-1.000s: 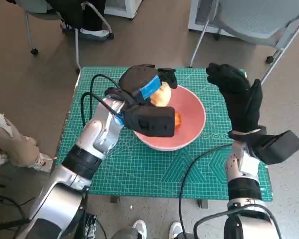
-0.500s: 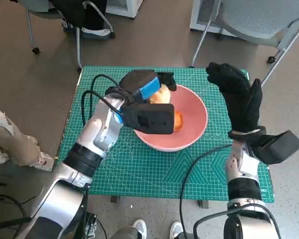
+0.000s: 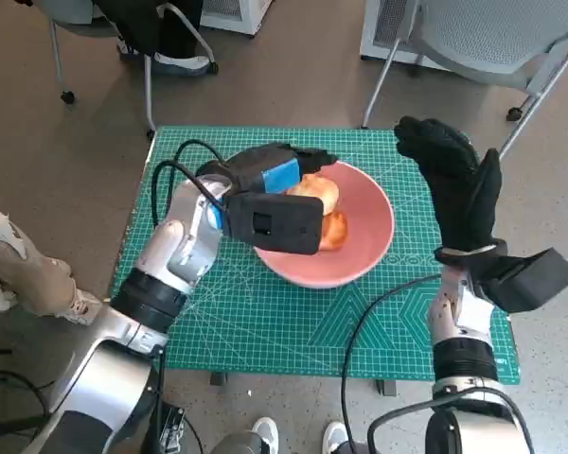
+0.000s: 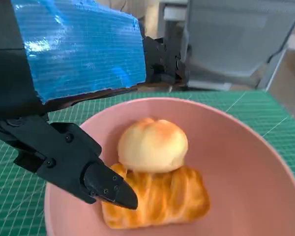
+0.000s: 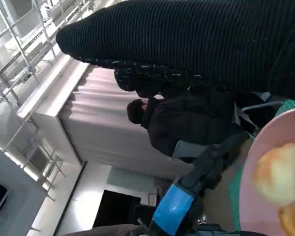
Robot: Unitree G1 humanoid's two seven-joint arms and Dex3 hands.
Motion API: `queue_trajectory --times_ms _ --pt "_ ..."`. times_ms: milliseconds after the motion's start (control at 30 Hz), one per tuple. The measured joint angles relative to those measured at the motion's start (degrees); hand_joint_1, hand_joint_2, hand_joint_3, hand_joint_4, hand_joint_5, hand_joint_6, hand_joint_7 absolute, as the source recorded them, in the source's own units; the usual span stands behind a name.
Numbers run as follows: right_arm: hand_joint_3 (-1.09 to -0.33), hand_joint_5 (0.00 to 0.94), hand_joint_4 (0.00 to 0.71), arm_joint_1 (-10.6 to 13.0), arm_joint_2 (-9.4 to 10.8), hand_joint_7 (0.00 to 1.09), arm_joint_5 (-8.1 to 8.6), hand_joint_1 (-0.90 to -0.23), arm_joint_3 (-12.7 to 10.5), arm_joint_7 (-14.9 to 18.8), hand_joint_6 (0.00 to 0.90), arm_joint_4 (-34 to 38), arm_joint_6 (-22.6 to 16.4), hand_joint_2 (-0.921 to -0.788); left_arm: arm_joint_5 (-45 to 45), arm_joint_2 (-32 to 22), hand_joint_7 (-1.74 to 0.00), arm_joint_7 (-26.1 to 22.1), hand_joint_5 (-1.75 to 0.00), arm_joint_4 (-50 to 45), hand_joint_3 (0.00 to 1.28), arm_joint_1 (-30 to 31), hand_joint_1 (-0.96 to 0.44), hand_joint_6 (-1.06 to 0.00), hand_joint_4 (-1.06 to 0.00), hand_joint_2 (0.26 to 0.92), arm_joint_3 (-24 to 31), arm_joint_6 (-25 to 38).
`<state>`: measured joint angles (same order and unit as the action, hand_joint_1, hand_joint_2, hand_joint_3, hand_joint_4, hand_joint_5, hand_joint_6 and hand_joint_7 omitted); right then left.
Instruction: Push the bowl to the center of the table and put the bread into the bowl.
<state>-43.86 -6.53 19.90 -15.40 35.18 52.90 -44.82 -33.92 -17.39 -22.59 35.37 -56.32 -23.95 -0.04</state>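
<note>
Released since before, bread point(image 4: 153, 145) lies in the bowl point(image 4: 246, 162).

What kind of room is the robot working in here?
Probably an office or lab. A small table under a green cutting mat stands on a plain brown floor, with grey office chairs around it and a seated person nearby.

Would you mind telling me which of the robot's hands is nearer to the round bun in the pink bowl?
The left hand. It hovers at the bowl's rim, right beside the round bun. The right hand is raised off to the bowl's other side, clear of it.
</note>
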Motion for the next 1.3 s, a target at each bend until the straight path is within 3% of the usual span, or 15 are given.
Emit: queue_trajectory --times_ms 400,700,967,1133,1300 --pt "-0.782 0.002 0.168 0.02 0.08 0.48 0.01 -0.676 0.16 0.00 0.039 -0.24 0.00 -0.921 3.01 -0.48 -0.05 2.72 0.00 0.05 0.03 0.70 -0.47 -0.10 0.00 0.766 2.67 -3.66" --pt "-0.784 0.001 0.166 0.40 0.11 0.49 0.07 -0.671 0.60 -0.28 0.037 -4.29 0.46 -0.921 23.59 1.65 -0.06 5.35 0.00 4.69 0.03 3.97 -0.56 -0.19 -0.02 0.878 17.11 -22.66" --pt "-0.769 0.001 0.161 0.41 0.62 0.48 0.06 -0.684 1.73 -0.90 0.014 -10.75 1.52 -0.921 42.58 7.45 -0.06 -3.50 -0.01 5.90 0.13 7.32 -0.59 -0.22 -0.06 0.919 25.59 -30.80" --pt "-0.752 0.002 0.163 0.52 1.36 0.49 0.12 -0.688 3.06 -1.04 0.011 -15.20 2.41 -0.921 54.67 10.73 -0.05 -12.57 -0.01 3.54 0.15 11.51 -0.59 -0.21 -0.05 0.921 30.13 -32.39" --pt "-0.742 0.001 0.164 0.55 1.44 0.49 0.21 -0.690 3.33 -0.87 0.013 -15.81 2.16 -0.921 58.74 11.49 -0.04 -17.01 0.00 2.21 0.15 14.49 -0.59 -0.19 -0.04 0.921 32.21 -33.70"
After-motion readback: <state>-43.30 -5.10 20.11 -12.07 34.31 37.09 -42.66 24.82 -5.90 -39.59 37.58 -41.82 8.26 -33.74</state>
